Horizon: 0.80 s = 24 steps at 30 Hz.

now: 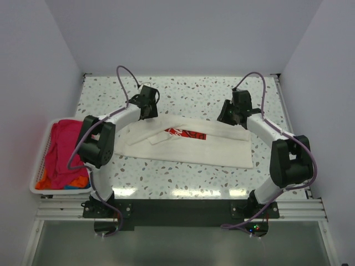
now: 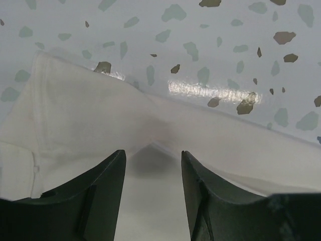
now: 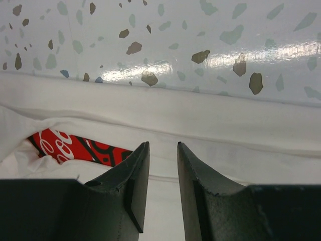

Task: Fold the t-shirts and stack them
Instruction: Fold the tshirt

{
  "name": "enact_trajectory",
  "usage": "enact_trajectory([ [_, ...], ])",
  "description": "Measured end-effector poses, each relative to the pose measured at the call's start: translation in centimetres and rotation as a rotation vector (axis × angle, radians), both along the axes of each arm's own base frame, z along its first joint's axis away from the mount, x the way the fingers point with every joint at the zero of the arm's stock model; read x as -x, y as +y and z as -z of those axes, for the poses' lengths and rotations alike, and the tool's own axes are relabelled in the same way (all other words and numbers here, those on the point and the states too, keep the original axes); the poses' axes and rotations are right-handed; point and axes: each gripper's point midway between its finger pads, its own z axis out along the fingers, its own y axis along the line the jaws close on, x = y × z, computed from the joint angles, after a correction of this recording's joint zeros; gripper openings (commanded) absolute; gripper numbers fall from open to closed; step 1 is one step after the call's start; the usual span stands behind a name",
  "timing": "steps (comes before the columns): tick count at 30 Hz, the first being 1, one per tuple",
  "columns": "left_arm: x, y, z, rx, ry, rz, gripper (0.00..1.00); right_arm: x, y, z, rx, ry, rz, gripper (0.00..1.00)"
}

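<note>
A white t-shirt (image 1: 188, 145) with a red printed patch (image 1: 186, 133) lies partly folded across the table's middle. My left gripper (image 1: 148, 111) is open over the shirt's far left edge; in the left wrist view (image 2: 153, 153) its jaws stand apart above the white cloth (image 2: 90, 115), holding nothing. My right gripper (image 1: 232, 115) is open over the shirt's far right edge; in the right wrist view (image 3: 163, 145) the jaws stand a little apart above the folded hem (image 3: 225, 125), with the red print (image 3: 75, 148) at left.
A white basket (image 1: 43, 160) at the left edge holds pink, orange and blue shirts (image 1: 64, 152). White walls enclose the speckled table (image 1: 188, 94) at back and sides.
</note>
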Motion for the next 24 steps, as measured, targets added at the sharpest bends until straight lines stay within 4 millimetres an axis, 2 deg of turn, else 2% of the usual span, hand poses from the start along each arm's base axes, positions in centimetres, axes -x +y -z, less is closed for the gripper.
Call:
enact_trajectory([
  [5, -0.4, 0.1, 2.1, -0.058, 0.058, 0.04, 0.49, 0.0, -0.2, 0.1, 0.011, 0.0, 0.002, 0.32],
  [16, -0.9, -0.1, 3.0, -0.077, 0.085, 0.081, 0.42, -0.1, -0.3, 0.1, 0.017, -0.002, 0.006, 0.31],
  [19, -0.8, -0.3, 3.0, -0.068, 0.09, 0.089, 0.38, -0.1, -0.3, 0.1, 0.017, -0.002, 0.006, 0.31],
  [24, -0.8, -0.4, 3.1, -0.053, 0.094, 0.095, 0.23, 0.0, -0.3, 0.2, 0.017, 0.0, 0.007, 0.31],
])
